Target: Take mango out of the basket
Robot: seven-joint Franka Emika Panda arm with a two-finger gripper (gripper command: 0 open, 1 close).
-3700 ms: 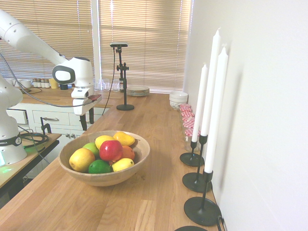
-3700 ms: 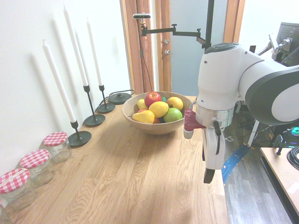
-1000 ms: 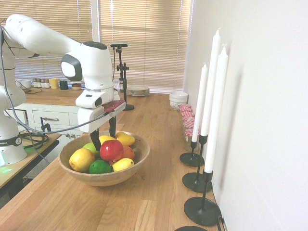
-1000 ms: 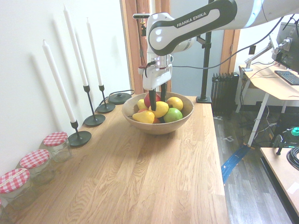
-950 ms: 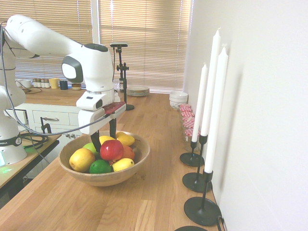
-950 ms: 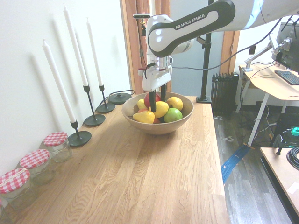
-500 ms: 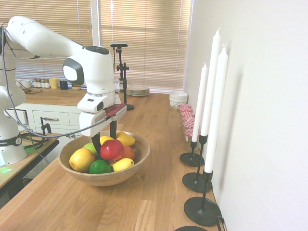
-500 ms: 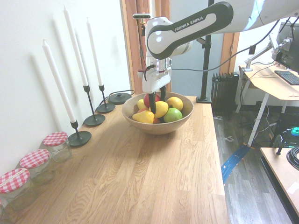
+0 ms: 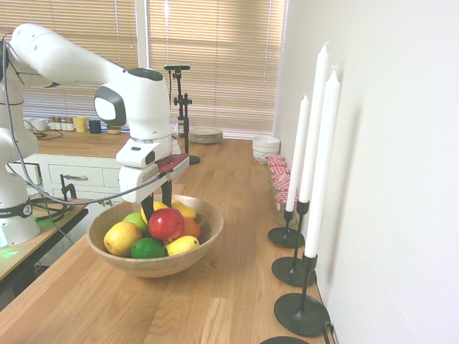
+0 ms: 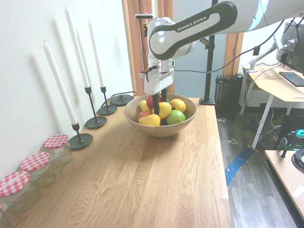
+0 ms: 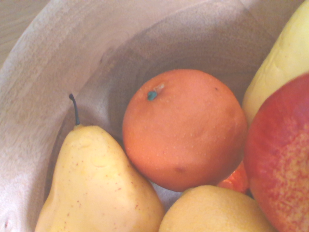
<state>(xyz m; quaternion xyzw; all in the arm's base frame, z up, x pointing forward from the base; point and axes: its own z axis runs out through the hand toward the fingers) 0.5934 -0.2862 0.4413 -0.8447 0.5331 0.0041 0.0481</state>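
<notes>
- While the arm reaches down from above, the gripper (image 9: pixel 157 204) (image 10: pixel 159 103) stands with its fingertips sunk among the fruit, the two fingers apart, one on each side of the yellow mango (image 9: pixel 156 208) (image 10: pixel 164 110); whether they press on it cannot be told.
- Compared with half a second ago, the gap between the fingers looks a little narrower and the gripper sits at about the same height.
- The mango lies near the middle of the basket (image 9: pixel 208 233) (image 10: pixel 161 130), beside the red apple (image 9: pixel 166 223) (image 11: pixel 282 154).
- At the wall side of the basket, the pear (image 10: pixel 150 119) (image 11: pixel 96 183) has shifted from its earlier place, and the orange (image 10: pixel 144 114) (image 11: pixel 183 128) behind it shows more than before.
- A green apple (image 10: pixel 175 117) and a lime (image 9: pixel 148 248) lie where they were.
- The basket rests on the wooden countertop (image 9: pixel 229 287), well apart from the white candles (image 9: pixel 315 150) along the wall.
</notes>
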